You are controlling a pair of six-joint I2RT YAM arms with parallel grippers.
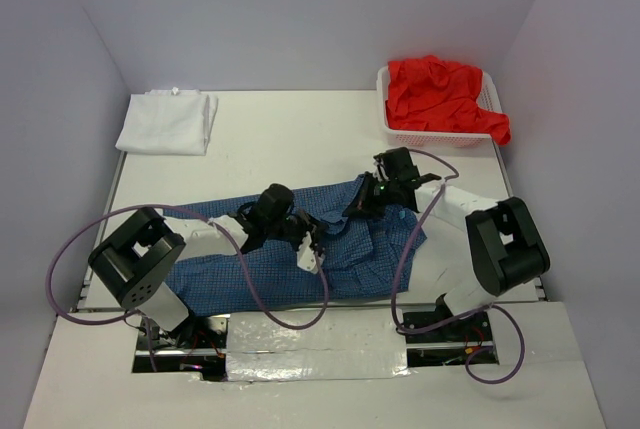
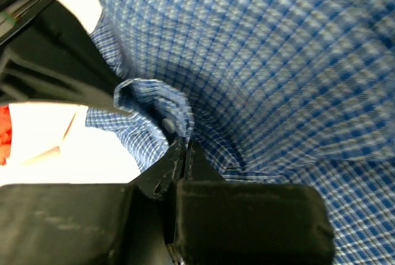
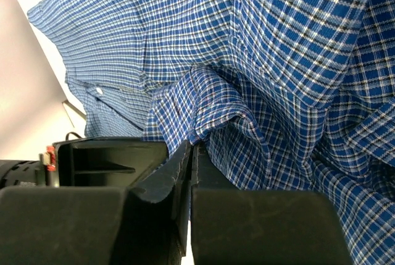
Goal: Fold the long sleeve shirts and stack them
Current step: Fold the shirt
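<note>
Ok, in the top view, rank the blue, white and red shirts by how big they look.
Largest: blue checked shirt, spread out.
Then red shirt, bunched in the basket.
Smallest: white shirt, folded, only slightly under the red.

Fixed camera looks down on the table (image 1: 300, 139) from above and behind me; both my wrist cameras sit close against the blue checked shirt (image 1: 210, 284), common to all views.
</note>
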